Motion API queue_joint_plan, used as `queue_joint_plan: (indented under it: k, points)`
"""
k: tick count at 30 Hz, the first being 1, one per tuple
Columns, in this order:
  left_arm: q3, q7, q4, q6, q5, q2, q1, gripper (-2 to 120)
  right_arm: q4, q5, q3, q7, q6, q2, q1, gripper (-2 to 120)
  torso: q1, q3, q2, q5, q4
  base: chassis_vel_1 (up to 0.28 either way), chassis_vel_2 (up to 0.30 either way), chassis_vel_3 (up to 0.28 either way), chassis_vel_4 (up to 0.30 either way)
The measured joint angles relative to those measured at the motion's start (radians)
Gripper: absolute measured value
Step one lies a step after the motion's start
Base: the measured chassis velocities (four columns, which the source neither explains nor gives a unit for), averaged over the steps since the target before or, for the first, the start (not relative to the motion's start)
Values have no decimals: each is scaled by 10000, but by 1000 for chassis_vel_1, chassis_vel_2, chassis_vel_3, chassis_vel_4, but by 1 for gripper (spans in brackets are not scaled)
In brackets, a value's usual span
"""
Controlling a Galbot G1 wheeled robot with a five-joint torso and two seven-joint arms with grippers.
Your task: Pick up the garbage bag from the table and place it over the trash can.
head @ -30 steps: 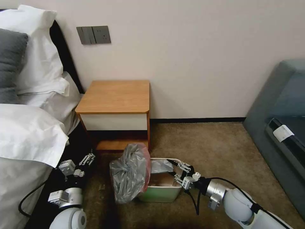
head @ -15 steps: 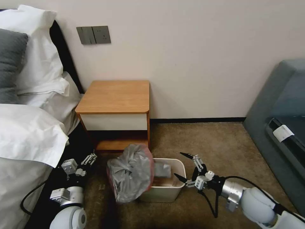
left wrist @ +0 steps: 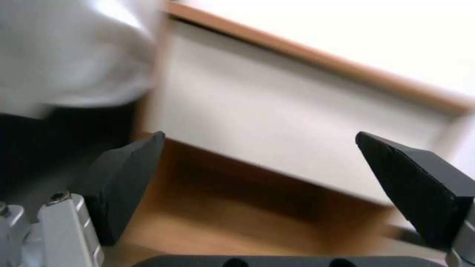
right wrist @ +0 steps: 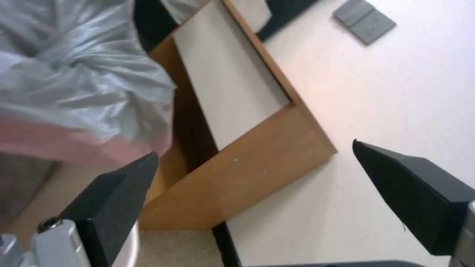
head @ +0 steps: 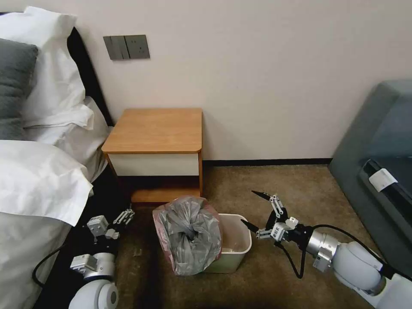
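While the garbage bag (head: 189, 236) sits bunched over the left half of the trash can (head: 236, 240), its grey plastic crumpled into a mound with a pinkish edge along its left side, the can's right half stays uncovered and its pale inside shows. Both stand on the carpet (head: 279, 189), just in front of the desk (head: 156, 131), whose orange-brown top carries nothing. To the right of the can, near its rim but not touching, the right pincer (head: 255, 209) hangs released, fingers spread wide and holding nothing; its own camera shows the two dark fingertips (right wrist: 114, 207) far apart with the bag beyond them. On the left, low beside the bed (head: 38, 180), the left pincer (head: 124, 216) is moving, also spread apart and empty, pointing toward the desk's lower shelf (left wrist: 237, 207).
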Motion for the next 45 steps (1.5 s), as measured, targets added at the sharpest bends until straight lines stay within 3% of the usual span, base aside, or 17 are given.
queue_joint_plan:
  k: [2, 3, 4, 5, 6, 9, 14, 22, 25, 27, 31, 45]
  points:
    - [325, 748, -763, 788, -984, 263, 340, 97, -78, 24, -4, 47, -97, 243, 96, 100, 0, 0, 0, -1, 1, 0, 0, 0, 0]
    - [325, 748, -763, 788, -984, 263, 340, 97, -78, 24, -4, 47, -97, 243, 96, 100, 0, 0, 0, -1, 1, 0, 0, 0, 0]
    - [582, 1547, -1443, 1445, -1539, 481, 594, 97, -183, 27, -6, 85, -127, 491, 174, 100, 0, 0, 0, 1, 0, 0, 0, 0, 0]
    - [702, 1728, -1667, 1688, -1676, 554, 671, 97, -237, 27, -6, 102, -128, 634, 197, 100, 0, 0, 0, 2, 1, 0, 0, 0, 0]
    - [702, 1728, -1667, 1688, -1676, 554, 671, 97, -237, 27, -6, 102, -128, 634, 197, 100, 0, 0, 0, 2, 1, 0, 0, 0, 0]
    - [1163, 1942, -2396, 2860, -2610, 839, 908, 93, -417, 13, 13, 205, -98, 1178, 190, 100, -1, 0, 0, 1, 1, 0, 0, 0, 0]
    - [1353, 1929, -2287, 3498, -2744, 967, 859, 93, -544, -37, 101, 228, 67, 1620, 93, 100, 0, 0, 0, 1, 0, 0, 0, 0, 0]
    - [1690, 1708, -1175, 3689, -2668, 749, 591, 90, -627, -54, 120, 227, 185, 1762, 46, 100, 0, 0, 0, -1, 1, 0, 0, 0, 0]
    - [1895, 1438, -839, 3509, -2424, 572, 540, 84, -635, -39, 82, 220, 170, 1765, 69, 100, 0, 0, 0, -1, 1, 0, 0, 0, 0]
    - [2046, 864, -648, 3428, -2140, 455, 478, 84, -682, -36, 69, 211, 173, 1765, 78, 100, 0, 0, -1, -1, 1, 0, 0, 0, 0]
    - [2106, 214, -566, 3303, -1971, 350, 384, 84, -800, -41, 71, 230, 246, 1802, 58, 100, 0, 0, 0, 0, 1, 0, 0, 0, 0]
    - [2230, -703, -513, 3847, -1069, 65, 370, 77, -902, -56, 79, 237, 360, 1897, 33, 100, 0, 0, 0, 0, 1, 0, 0, 0, 0]
